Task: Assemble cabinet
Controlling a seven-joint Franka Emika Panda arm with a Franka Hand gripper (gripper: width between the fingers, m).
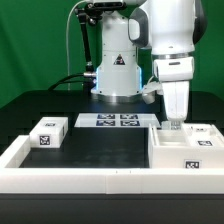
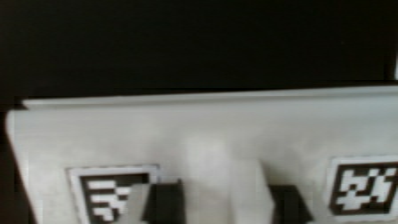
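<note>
Hand at cabinet edge

Green backdrop, black tabletop

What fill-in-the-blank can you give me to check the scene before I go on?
1. The marker board carries ___ tags.
2. The gripper is at the cabinet body, on the exterior view's ___ side.
3. The small tagged white piece lies on the exterior view's ___ side.
Missing words: four; right; left.
</note>
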